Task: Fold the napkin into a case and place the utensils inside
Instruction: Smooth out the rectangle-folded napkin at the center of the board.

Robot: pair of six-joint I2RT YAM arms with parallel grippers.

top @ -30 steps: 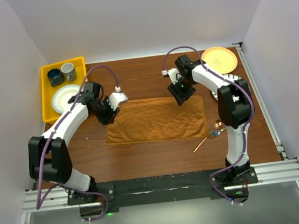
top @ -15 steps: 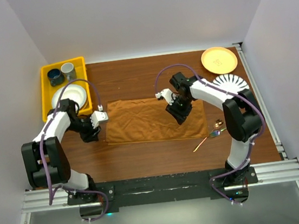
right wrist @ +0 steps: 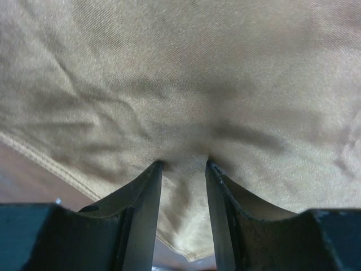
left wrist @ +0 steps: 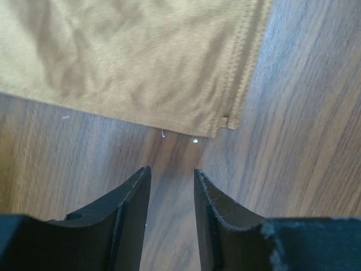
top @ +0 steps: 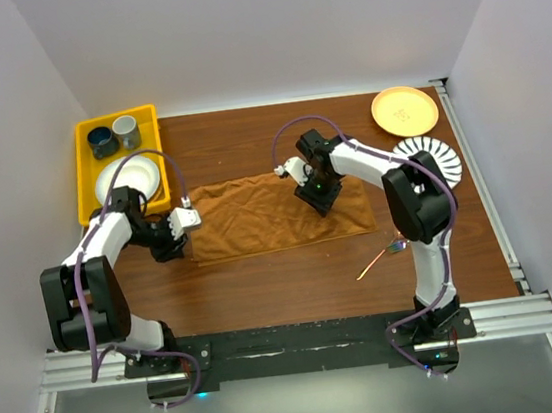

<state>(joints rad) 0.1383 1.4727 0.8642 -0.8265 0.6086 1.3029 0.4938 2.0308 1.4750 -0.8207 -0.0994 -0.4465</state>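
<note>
Napkin: the napkin [top: 247, 220] lies flat mid-desk as a rust-brown rectangle, with its long axis running left to right across the desk [top: 249, 149].
Utensils: the utensils [top: 387, 251] lie on bare wood off the napkin's near right corner. They are apart from the cloth and nearer the right arm.
Left gripper: the left gripper [top: 171, 237] sits low at the napkin's near left corner, just off the cloth. Its fingers stand apart with only wood between them, and it holds nothing.
Right gripper: the right gripper [top: 318, 199] is down on the right half of the napkin, inside its edges. Its fingers are part open on the cloth.
Key relation: the hemmed corner lies straight ahead of the left gripper's fingertips, close but not touching. A short forward reach would likely meet it. The right gripper already touches cloth, so a fold along the long axis probably depends on the left side catching up.
Top view only: this view shows both arms, the full outline of the napkin, and the utensils waiting outside it.
Left wrist view only: this view shows the strip of bare wood between fingertips and hem, and the stitched edge.
Right wrist view only: this view shows creases radiating from the fingertips and cloth bunched between them. The top view hides this under the arm.
</note>
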